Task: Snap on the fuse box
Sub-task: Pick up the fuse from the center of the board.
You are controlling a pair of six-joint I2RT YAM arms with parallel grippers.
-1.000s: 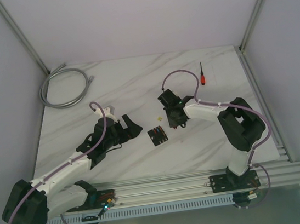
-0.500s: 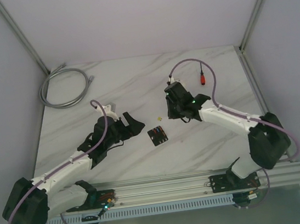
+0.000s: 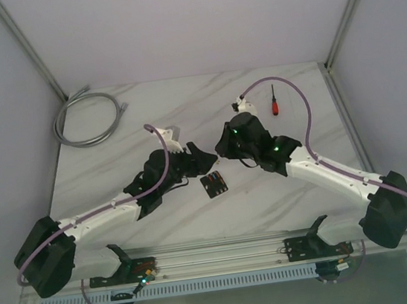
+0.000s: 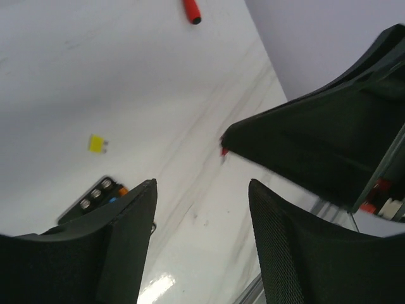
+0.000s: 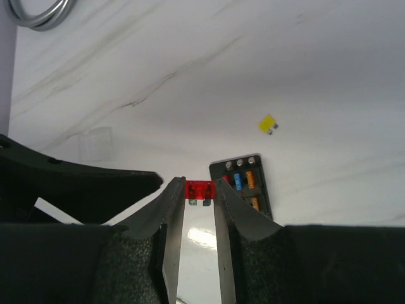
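Observation:
The fuse box (image 3: 214,184) lies flat on the marble table, a small black block with red, blue and orange fuses in its slots (image 5: 243,168). My right gripper (image 5: 199,183) is shut on a small red fuse (image 5: 199,190), held well above the table. It hovers just behind the box in the top view (image 3: 222,150). My left gripper (image 4: 202,183) is open with nothing between its fingers. It sits close beside the right gripper, just behind the box (image 3: 202,159). Only a corner of the box (image 4: 95,195) shows past its left finger.
A loose yellow fuse (image 5: 267,123) lies on the table just behind the box. A red-handled screwdriver (image 3: 274,103) is at the back right. A grey cable coil (image 3: 87,119) is at the back left. A small clear plastic piece (image 5: 97,144) lies left of the grippers.
Both arms have reached in toward the middle, and the grippers now nearly meet behind the fuse box. The left jaws have narrowed somewhat. The right gripper still holds the red fuse.

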